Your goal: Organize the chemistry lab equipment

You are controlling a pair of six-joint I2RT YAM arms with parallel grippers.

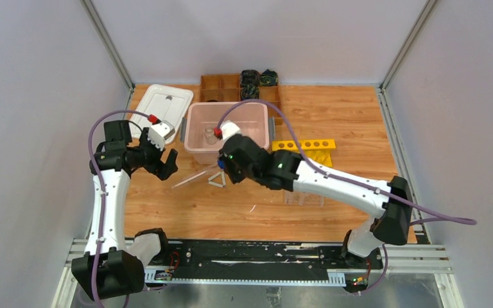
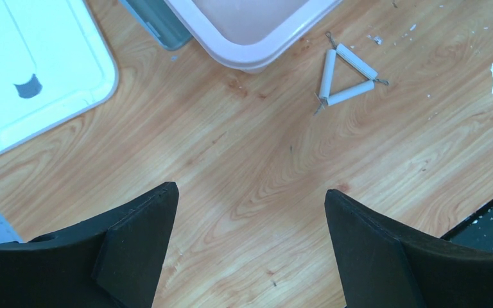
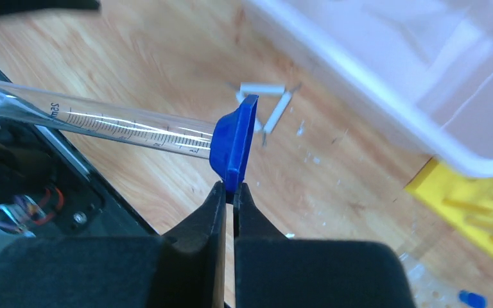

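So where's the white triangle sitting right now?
The white triangle lies flat on the wooden table, centre of the top view, just on the near side of the pink bin and beside the right gripper.

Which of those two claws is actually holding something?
The right gripper: its jaws are shut on the blue foot of a clear graduated tube. The left gripper stands open and empty.
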